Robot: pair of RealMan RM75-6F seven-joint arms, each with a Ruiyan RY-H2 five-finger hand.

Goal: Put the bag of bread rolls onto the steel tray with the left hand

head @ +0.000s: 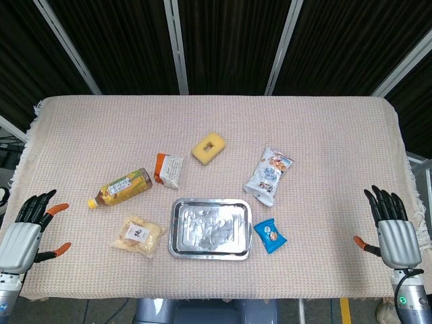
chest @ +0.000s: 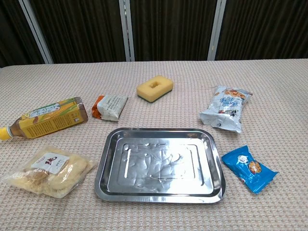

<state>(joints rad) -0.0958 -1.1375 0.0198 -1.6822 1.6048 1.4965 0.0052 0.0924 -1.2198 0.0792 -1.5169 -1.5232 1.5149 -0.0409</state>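
Observation:
A clear bag of pale bread rolls (head: 138, 236) (chest: 50, 171) with a white label lies flat on the cloth, just left of the steel tray (head: 210, 227) (chest: 161, 163). The tray holds nothing. My left hand (head: 27, 233) hovers at the table's front left corner, well to the left of the bag, fingers apart and holding nothing. My right hand (head: 393, 229) is at the front right edge, fingers spread and holding nothing. Neither hand shows in the chest view.
A yellow tea bottle (head: 121, 187) lies behind the bag. Also on the cloth: an orange-and-white snack packet (head: 169, 169), a yellow sponge (head: 208, 148), a white snack bag (head: 268, 175) and a small blue packet (head: 271, 235) right of the tray.

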